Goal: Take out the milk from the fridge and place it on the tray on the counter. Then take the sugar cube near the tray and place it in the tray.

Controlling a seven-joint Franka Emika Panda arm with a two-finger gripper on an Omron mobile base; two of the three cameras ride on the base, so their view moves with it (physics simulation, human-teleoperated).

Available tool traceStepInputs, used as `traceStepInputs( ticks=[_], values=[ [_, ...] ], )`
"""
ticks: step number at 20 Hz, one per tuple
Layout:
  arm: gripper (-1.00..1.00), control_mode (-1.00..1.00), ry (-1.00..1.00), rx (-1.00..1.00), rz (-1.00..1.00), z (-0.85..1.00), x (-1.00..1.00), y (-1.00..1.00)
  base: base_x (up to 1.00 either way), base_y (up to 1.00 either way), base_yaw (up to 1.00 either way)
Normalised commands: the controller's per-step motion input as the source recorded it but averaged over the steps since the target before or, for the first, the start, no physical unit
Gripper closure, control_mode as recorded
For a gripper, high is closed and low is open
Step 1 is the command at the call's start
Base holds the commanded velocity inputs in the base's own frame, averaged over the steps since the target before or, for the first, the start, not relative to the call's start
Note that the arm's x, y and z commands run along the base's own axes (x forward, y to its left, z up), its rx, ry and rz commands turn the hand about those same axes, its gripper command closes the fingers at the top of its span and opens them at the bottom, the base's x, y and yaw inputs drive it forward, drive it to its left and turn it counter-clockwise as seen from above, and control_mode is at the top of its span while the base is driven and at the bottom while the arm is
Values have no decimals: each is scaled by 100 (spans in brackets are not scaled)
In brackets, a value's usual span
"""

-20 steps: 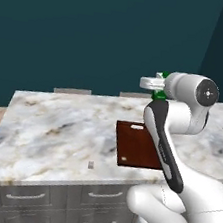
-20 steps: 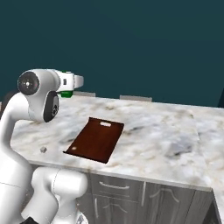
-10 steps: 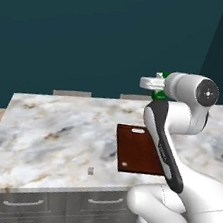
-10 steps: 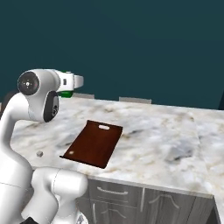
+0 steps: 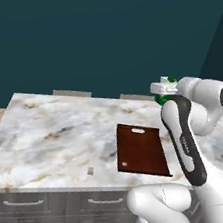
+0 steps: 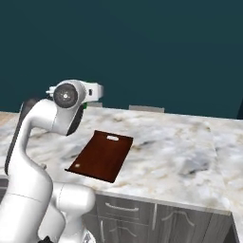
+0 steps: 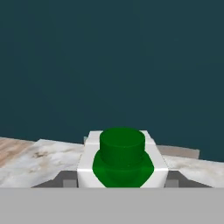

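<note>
The arm [image 5: 182,139] is glossy white, built of rounded, tube-like links with bulbous shells at the joints. A dark grey band runs along the forearm link at the right of the left base view, carrying small pale lettering too fine to read. The round joint cap [image 6: 66,95] at the upper left of the right base view is dark grey with a lighter centre.
</note>
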Motion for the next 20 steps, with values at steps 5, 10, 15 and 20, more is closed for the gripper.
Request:
traceStepInputs(
  ticks=[5,10,15,20],
  values=[
    [100,-100,9,0,45,-47,15,-52,0,0,0],
    [100,-100,10,0,51,-53,12,-46,0,0,0],
    [100,-100,19,0,45,-58,18,-24,0,0,0],
    [100,-100,2,0,36,-48,12,-5,0,0,0]
  ],
)
